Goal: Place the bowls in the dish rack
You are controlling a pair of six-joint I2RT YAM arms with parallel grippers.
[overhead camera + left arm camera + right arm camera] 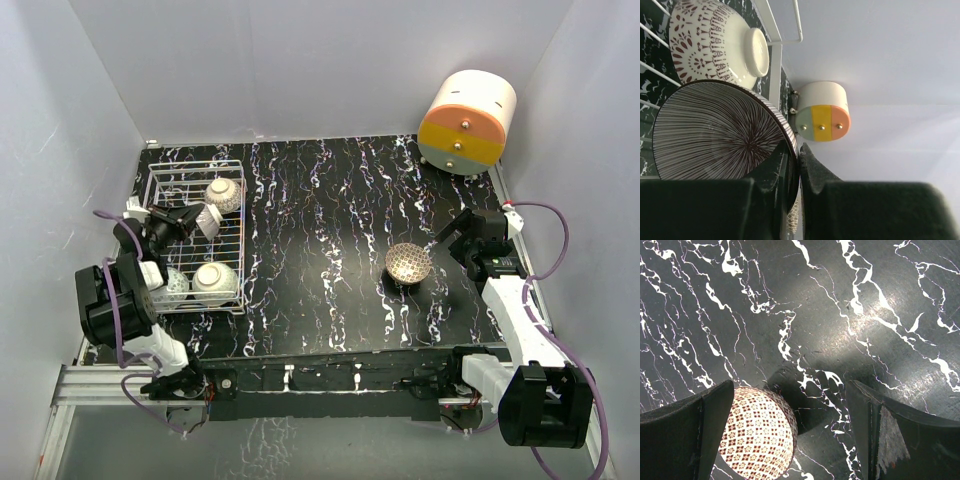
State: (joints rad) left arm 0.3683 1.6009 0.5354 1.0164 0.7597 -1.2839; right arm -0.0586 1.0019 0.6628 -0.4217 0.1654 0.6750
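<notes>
Near row: a white bowl [215, 283] and a half-hidden bowl [173, 285] sit side by side at the front of the rack [190, 180], the second partly under the left arm.
Left claw: the left claw [798, 150] is clenched on the rim of the striped bowl [715, 135], which it holds on edge over the middle of the rack, not yet set down.
Lattice bowl: the lattice bowl [408, 263] stands upright on the tabletop [320, 230], well apart from the rack and the only bowl outside it.
Right claw: the right claw [790, 387] is released with its jaws wide, just beside the lattice bowl and gripping nothing.
Far row: a patterned bowl [715, 45] leans in the back of the rack, near the striped one.
Far corner: the cylinder [467, 122] plays no part.
Risk: the rim pinch is thin, so the striped bowl could swing or slip and knock the patterned bowl. If let go off a wire, it could tip over.
Views: only the left wrist view shows the pinch on the rim. Only the top view shows the free slots and the lattice bowl's spot. Only the right wrist view shows the open jaws.
</notes>
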